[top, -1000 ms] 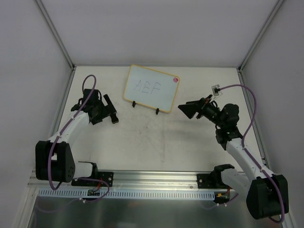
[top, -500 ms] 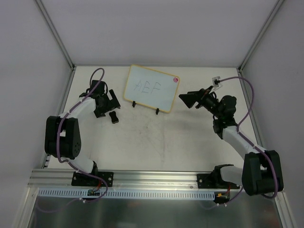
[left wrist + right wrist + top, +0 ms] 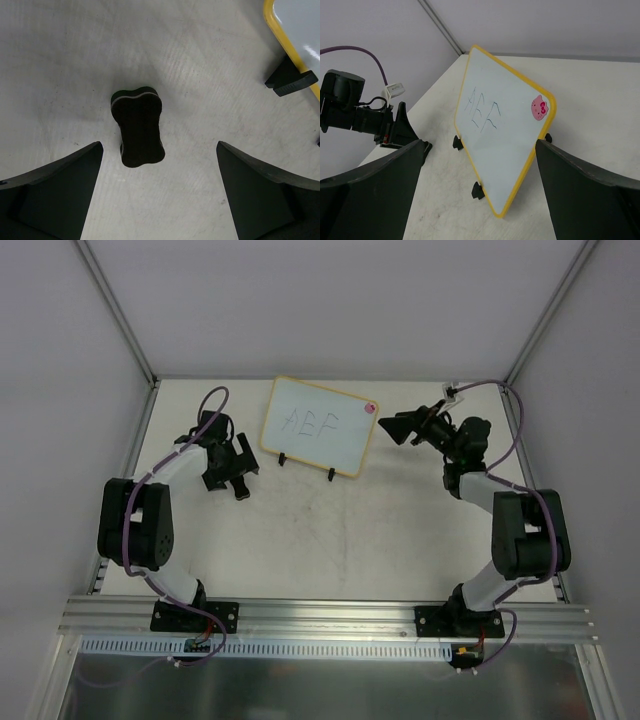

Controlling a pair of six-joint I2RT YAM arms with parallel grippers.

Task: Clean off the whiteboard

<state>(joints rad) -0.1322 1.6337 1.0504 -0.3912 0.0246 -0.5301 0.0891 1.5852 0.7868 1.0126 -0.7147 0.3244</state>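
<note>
Since the last second my left arm has shifted a little. My left gripper now hangs over the eraser; earlier it sat further out to the left. My right arm has reached back. My right gripper is just beside the whiteboard's pink-dot corner, not touching it. The board has not moved.

Left wrist view: left gripper points down with its jaws spread wide and nothing between them. The eraser lies flat on the table, apart from both fingers. It is a black, waisted, bone-shaped block with a thin pale band along its side.

Right wrist view: right gripper is roughly level and faces the board, also wide open and empty.

The whiteboard stands tilted near the back of the table on small black feet. It has a smooth white face, a rounded yellow frame and faint handwritten letters. The pink dot is a round cartoon face. The tabletop is matte off-white and scuffed.
</note>
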